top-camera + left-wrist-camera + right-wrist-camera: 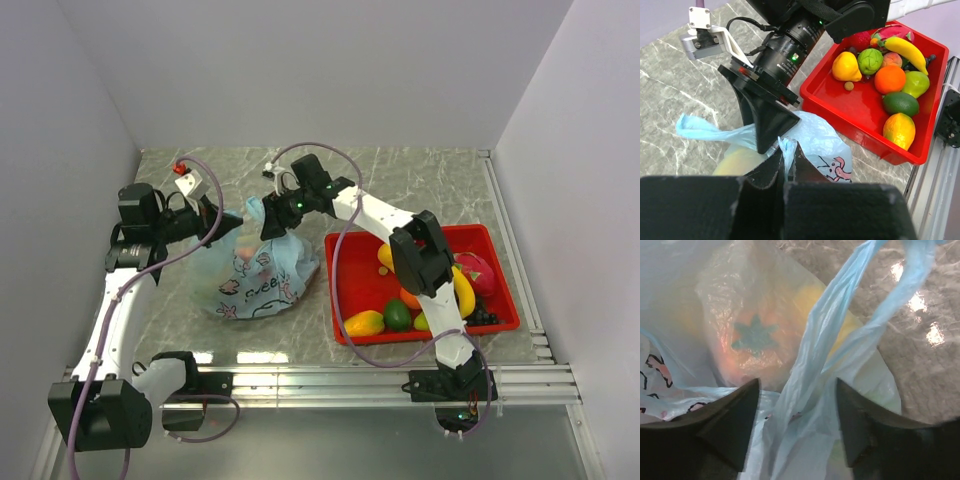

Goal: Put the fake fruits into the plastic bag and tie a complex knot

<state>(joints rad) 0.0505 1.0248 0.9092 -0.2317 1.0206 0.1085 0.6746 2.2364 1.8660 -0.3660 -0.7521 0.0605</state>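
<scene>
Peering through the cloudy film of the plastic bag (715,300) from the right wrist, we only half make out its load. An orange-skinned fruit (755,347) with a green star-shaped calyx presses against the wall, and beside it is a yellow blur we cannot name. Overhead, the right arm (425,255) crosses the red tray (860,112) and covers part of the fruit there. The left wrist view loses its bottom quarter to its own black housing.

The left arm (115,310) rises from its base, folds at the elbow and reaches in to the bag's upper left. The left gripper (788,156) is clenched on a thin, twisted strip of the bag's blue plastic. The right arm stretches over the tray, its tool pointing down at the bag's top. The right gripper (797,390) is released, its fingers standing apart with a handle strand running between them. We cannot tell whether the strand touches either pad.

The bag sits on the grey marbled table (420,185), just beside the tray's left side. It is thin, crinkled and light blue, with cartoon prints. One handle (705,130) trails out between the right gripper's fingers. In the tray lie glossy, hard-looking pieces: a curved banana (905,49), a round orange (889,79), a dark green avocado (900,103) and a yellow mango (899,131).
</scene>
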